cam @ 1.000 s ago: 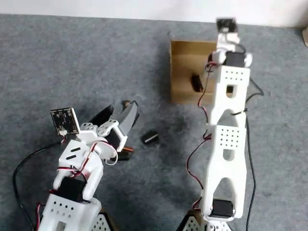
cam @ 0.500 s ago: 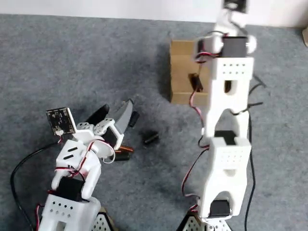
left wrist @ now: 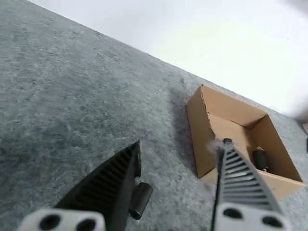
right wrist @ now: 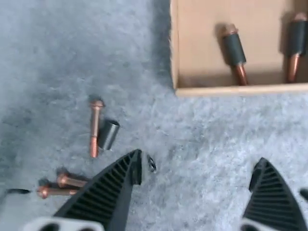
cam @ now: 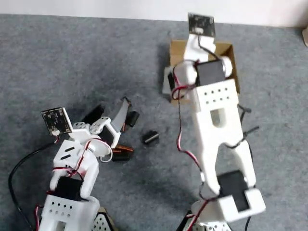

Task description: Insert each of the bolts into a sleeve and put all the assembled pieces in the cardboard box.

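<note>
The cardboard box (right wrist: 231, 89) holds two assembled pieces (right wrist: 233, 52) (right wrist: 296, 44). My right gripper (right wrist: 199, 161) hangs open above the carpet just outside the box's front wall, nothing between its fingers. Beyond it lie a copper bolt (right wrist: 95, 127) beside a black sleeve (right wrist: 108, 134), and two more bolts (right wrist: 62, 185). In the high view the right gripper (cam: 168, 83) is at the box's (cam: 179, 48) left edge. My left gripper (cam: 113, 105) is part open above the carpet, a sleeve (cam: 132, 118) by its grey finger, another sleeve (cam: 150, 137) further right, bolts (cam: 122, 150) by its wrist.
Grey carpet covers the table. The right arm's white links (cam: 216, 110) stretch over the box and the carpet in front of it. In the left wrist view the box (left wrist: 202, 130) stands ahead of the part-open fingers, with a sleeve (left wrist: 139, 199) next to the black finger.
The right arm has pulled back from over the box and swung left, bringing its gripper up to the box's left edge. The left gripper shifted slightly left.
</note>
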Controlling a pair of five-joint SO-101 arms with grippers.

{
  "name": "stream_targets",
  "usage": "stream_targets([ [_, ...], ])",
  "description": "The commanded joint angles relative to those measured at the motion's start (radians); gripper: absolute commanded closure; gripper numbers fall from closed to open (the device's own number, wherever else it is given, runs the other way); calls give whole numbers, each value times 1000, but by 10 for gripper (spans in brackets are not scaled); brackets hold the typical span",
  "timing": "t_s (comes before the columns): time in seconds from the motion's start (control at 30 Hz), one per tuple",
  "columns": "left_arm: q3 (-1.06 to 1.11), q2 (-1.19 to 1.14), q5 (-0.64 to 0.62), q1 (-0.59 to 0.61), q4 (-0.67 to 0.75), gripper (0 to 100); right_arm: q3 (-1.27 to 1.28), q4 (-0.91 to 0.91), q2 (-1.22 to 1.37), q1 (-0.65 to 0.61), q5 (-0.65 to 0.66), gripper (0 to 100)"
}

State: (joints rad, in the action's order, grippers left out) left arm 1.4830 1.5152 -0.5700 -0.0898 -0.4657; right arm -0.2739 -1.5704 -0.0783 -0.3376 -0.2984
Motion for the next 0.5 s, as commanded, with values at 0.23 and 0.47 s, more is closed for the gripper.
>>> stream_targets([
  [0.23,-116,-2,-57,15,-69,755,538,229,-321,-16,127,670],
  [0.47,-272,-2,-55,16,-287,755,854,418,-492,-44,124,670],
])
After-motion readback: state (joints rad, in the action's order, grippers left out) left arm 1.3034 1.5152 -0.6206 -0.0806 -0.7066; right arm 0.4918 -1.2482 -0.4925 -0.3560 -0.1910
